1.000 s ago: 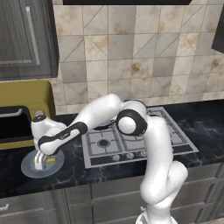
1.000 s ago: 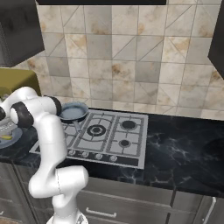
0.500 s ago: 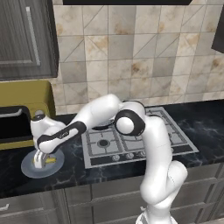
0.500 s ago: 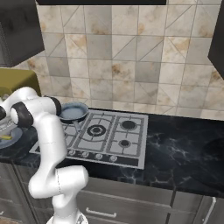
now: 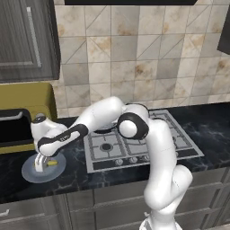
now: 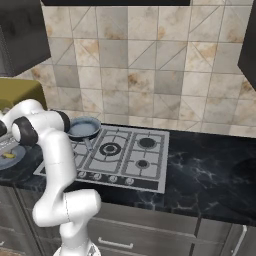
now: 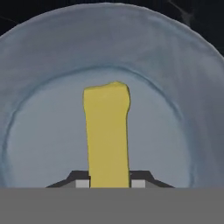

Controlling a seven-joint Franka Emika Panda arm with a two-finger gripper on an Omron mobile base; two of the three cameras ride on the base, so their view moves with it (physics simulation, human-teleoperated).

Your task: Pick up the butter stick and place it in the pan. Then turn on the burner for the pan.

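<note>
Gripping the butter (image 7: 107, 135) on the plate (image 7: 39, 78).
Closed fingers (image 7: 82, 183) are seen in the hand view; the pan (image 6: 83, 128) is shown on the stove (image 6: 125, 155), the arm stretched low leftward.

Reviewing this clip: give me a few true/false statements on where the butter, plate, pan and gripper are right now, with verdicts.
1. The butter stick lies on the plate. True.
2. The pan already holds the butter. False: the pan on the stove is empty; the butter is on the plate.
3. The gripper has a finger on each side of the butter. True.
4. The plate sits on the stove. False: it rests on the counter left of the stove.
5. The gripper is over the pan. False: it is down at the plate.
</note>
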